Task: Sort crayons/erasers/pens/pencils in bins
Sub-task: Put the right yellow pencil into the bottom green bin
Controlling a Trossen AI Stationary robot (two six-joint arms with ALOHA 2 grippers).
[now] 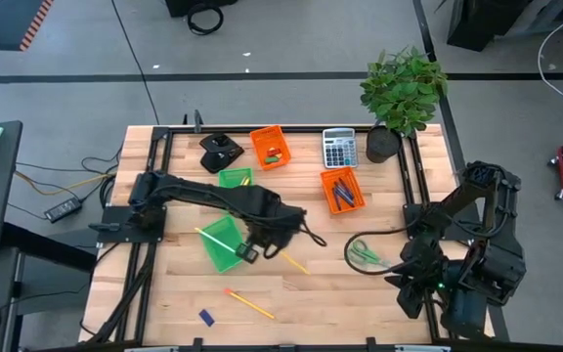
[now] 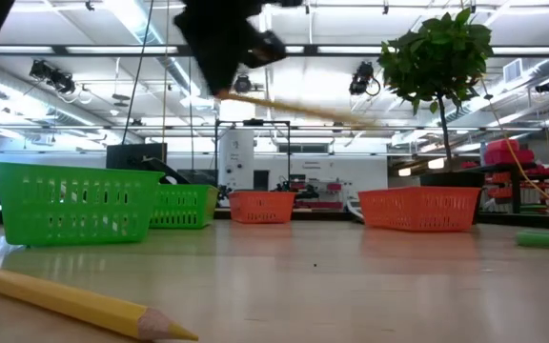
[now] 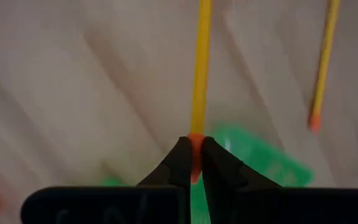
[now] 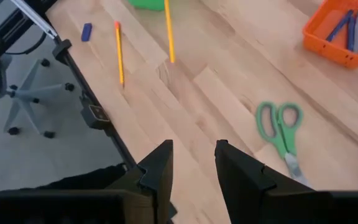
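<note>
My left gripper [image 1: 259,246] is above the table's middle, beside a green bin [image 1: 223,242], and is shut on a long yellow pencil [image 1: 291,260]. In the low view the gripper [image 2: 227,43] and its pencil [image 2: 303,108] are high above the table. The green bin holds one whitish stick [image 1: 203,235]. Another pencil [image 1: 250,303] and a blue eraser [image 1: 206,317] lie near the front edge. An orange bin [image 1: 342,189] holds pens. My right gripper [image 4: 192,163] is open and empty at the front right, above the table's edge. My left gripper pinches the pencil's orange-tipped end [image 3: 194,142] between its two fingertips [image 3: 180,158]. The pencil's yellow shaft [image 3: 201,62] sticks straight out ahead of the fingers. The pencil is lifted clear of the table, nearly level, its free end slightly lower.
Green-handled scissors [image 1: 365,254] lie right of centre. A second green bin [image 1: 235,178], a second orange bin [image 1: 270,147], a grey calculator [image 1: 338,147], a black object [image 1: 221,150] and a potted plant [image 1: 404,88] stand along the far side.
</note>
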